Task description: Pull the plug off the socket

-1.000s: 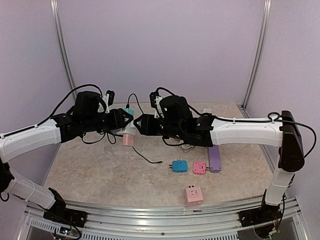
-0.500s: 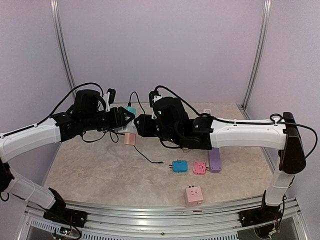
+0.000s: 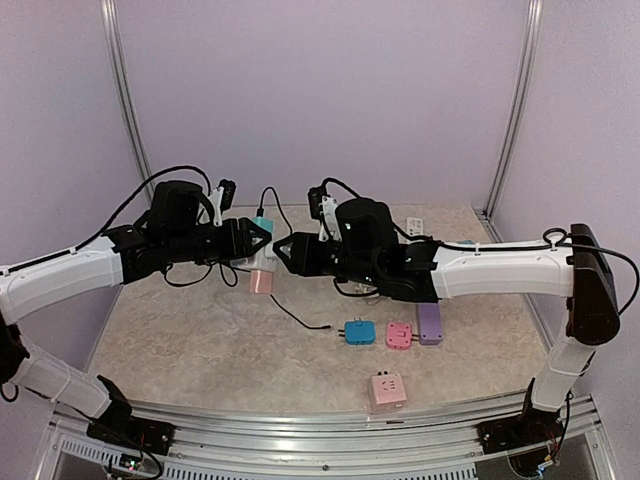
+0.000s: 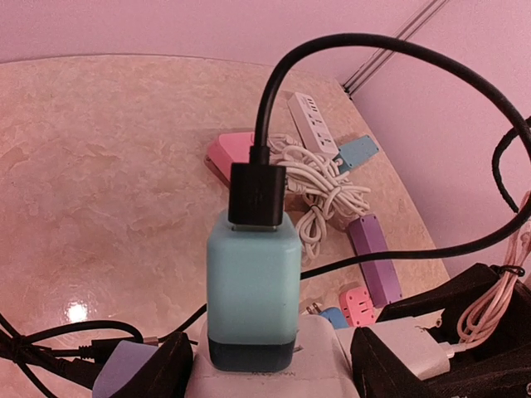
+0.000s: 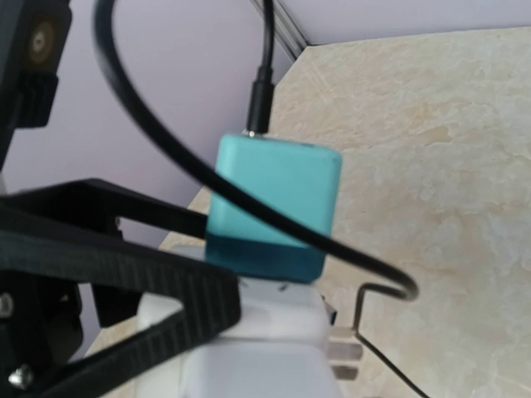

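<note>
Plug (image 4: 249, 286) teal, centre frame, seated in white socket (image 4: 325, 355); nothing pulled yet. Left gripper (image 4: 265, 373) clamps socket. Right gripper (image 3: 284, 250) alongside plug; about half open. Extraction remains.

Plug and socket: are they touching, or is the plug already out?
Touching. The left wrist view shows the teal plug standing upright in the white socket, its dark base flush against the socket's top with no gap.

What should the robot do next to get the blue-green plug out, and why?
Probably bring the right pincer onto the teal plug and pinch it: the plug sits in the white socket that the left pincer holds, and nothing grips it yet.
</note>
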Motion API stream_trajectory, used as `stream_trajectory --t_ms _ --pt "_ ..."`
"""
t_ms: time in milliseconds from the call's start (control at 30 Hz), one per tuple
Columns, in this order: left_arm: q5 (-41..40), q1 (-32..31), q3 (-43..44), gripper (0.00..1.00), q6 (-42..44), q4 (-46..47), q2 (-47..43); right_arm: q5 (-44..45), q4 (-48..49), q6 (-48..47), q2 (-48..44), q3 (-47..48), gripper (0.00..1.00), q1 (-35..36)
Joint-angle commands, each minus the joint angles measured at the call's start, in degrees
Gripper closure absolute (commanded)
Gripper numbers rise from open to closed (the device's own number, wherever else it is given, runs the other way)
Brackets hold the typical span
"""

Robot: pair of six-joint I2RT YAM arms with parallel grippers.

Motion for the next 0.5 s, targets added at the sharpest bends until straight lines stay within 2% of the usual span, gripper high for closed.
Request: stream_trajectory --t_ms 0,200,467 --pt "4.81 -0.73 2.24 0.74 1.35 4.66 -0.74 -2.26 1.09 -1.05 -1.39 -0.16 1.0 -0.7" --pt "3.13 -0.73 2.47 0.74 1.01 3.47 -0.52 0.4 0.25 -1.1 -1.59 -0.38 1.0 -0.42" --pt "2.48 0.17 2.94 0.74 0.07 2.29 -0.12 10.99 -7.75 -7.16 -0.5 4.23 1.0 3.34"
